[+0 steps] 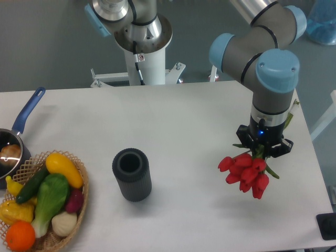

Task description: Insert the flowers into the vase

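Note:
A bunch of red tulip flowers hangs at the right side of the table, buds pointing toward the camera and down-left. My gripper is shut on the flowers' green stems, just above the buds; its fingers are mostly hidden behind the wrist and leaves. The vase, dark grey and ribbed with a round open mouth, stands upright near the table's middle-front, well to the left of the flowers.
A wicker basket of colourful vegetables sits at the front left corner. Behind it a blue-handled saucepan rests at the left edge. The arm's white base stands behind the table's far edge.

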`<act>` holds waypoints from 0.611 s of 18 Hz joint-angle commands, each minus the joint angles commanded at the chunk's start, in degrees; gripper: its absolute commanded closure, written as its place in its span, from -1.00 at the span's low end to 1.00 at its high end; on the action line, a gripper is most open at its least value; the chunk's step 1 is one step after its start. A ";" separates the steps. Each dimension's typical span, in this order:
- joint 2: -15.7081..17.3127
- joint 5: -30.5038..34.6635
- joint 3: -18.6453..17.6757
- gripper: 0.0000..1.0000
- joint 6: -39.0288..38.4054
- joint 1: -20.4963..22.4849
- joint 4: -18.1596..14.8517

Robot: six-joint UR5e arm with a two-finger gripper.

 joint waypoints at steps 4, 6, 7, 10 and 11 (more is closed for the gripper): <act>0.26 -0.26 -0.18 0.74 -0.70 0.00 0.00; 0.44 -0.88 -0.70 0.77 -2.11 0.17 0.09; 0.70 -1.31 -0.88 0.79 -2.29 0.26 0.09; 2.37 -5.87 -1.58 0.81 -3.07 0.35 0.09; 3.16 -8.50 -2.45 0.81 -3.51 0.53 0.35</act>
